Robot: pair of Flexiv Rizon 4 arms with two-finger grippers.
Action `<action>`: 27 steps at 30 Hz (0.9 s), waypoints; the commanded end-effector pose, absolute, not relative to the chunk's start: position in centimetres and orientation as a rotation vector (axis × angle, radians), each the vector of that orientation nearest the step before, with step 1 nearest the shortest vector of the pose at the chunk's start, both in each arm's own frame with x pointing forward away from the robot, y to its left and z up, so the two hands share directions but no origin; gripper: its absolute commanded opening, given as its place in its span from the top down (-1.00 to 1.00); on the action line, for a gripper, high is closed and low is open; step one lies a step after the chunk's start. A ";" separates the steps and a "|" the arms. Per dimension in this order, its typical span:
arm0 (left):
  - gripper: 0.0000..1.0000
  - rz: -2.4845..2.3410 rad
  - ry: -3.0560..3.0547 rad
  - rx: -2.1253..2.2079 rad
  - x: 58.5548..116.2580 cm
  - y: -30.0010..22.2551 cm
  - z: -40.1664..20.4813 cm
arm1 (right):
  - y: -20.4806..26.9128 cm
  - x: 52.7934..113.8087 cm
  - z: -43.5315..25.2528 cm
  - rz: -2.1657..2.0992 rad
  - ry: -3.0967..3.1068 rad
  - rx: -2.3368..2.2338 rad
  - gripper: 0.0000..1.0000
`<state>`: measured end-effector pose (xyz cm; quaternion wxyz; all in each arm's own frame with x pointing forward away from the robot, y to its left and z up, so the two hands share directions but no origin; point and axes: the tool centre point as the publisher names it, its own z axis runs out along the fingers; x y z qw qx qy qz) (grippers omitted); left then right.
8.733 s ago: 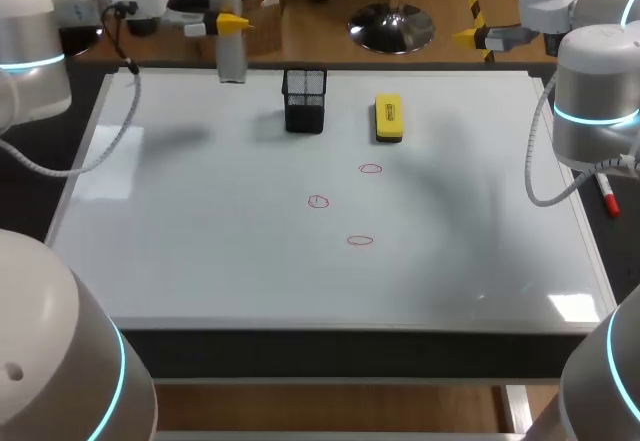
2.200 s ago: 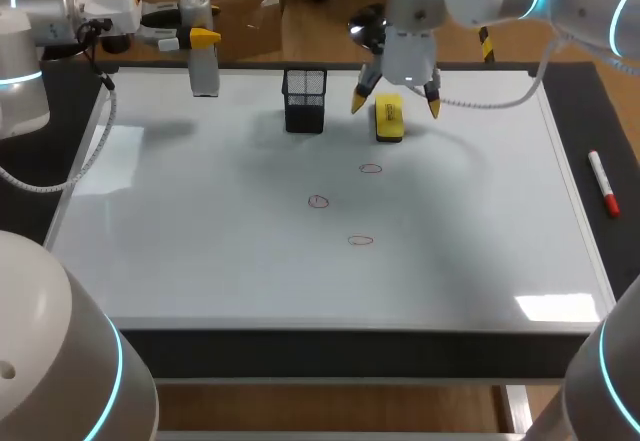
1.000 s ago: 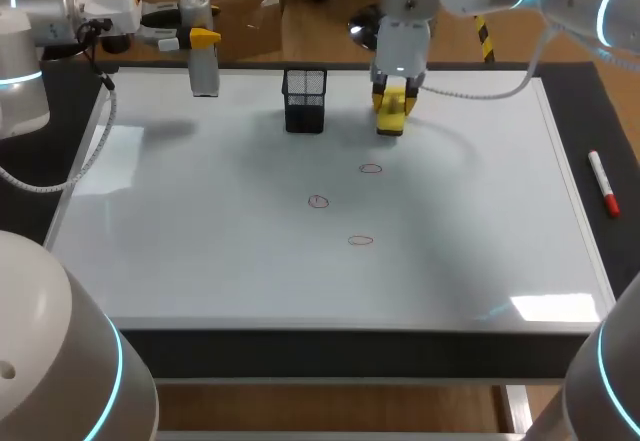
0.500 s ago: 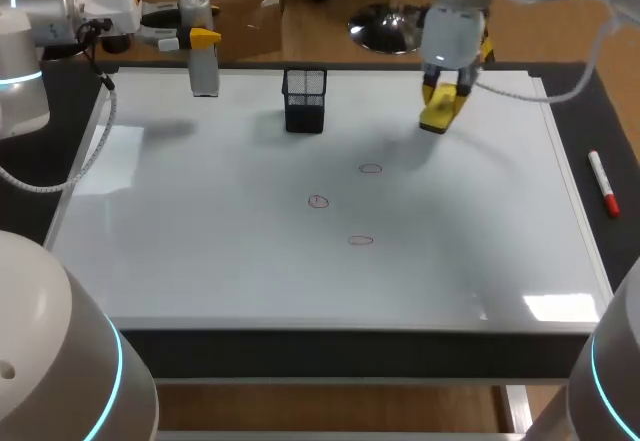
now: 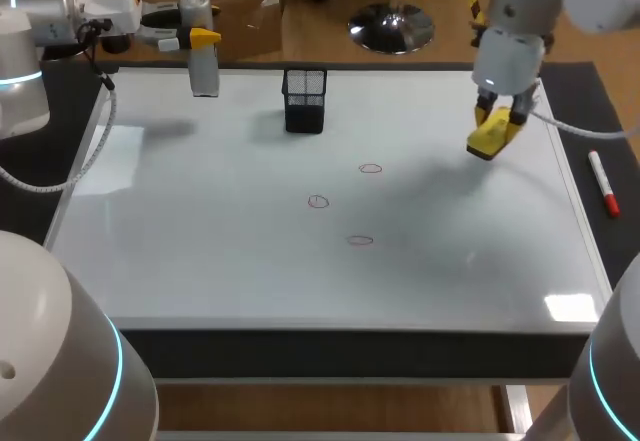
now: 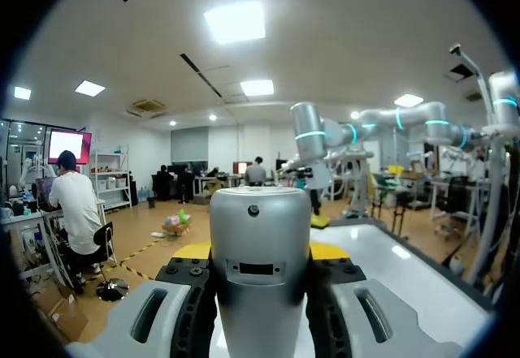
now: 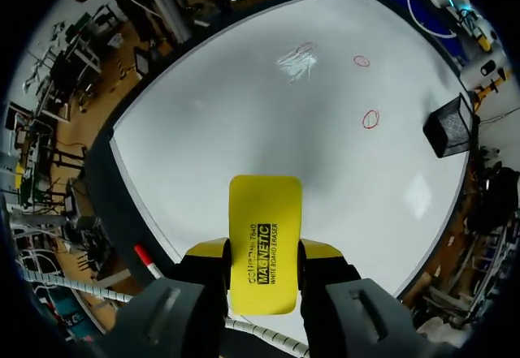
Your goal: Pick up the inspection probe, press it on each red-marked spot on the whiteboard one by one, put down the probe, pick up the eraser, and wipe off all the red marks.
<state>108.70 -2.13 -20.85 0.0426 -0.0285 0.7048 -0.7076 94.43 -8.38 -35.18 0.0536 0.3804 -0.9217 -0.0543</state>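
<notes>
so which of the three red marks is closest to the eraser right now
The rearmost red mark, the one closest to the mesh holder; the other two lie nearer the board's front, farther from the eraser.

Pale grey arms with cyan joint rings: left arm [image 5: 20, 101] at ten o'clock, right arm [image 5: 510, 61] at one o'clock. Grey cables [image 5: 110, 111] trail from both; fingertips [image 7: 322, 250] are yellow.

A black mesh pen cup [image 5: 304, 100] stands upright; a red-and-white marker [image 5: 603, 183] lies well off to its right
</notes>
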 end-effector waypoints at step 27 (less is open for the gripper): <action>1.00 -2.159 2.157 -0.091 108.5 -2.2 -20.6 | -10.9 90.9 -35.6 -0.185 -2.899 1.168 1.00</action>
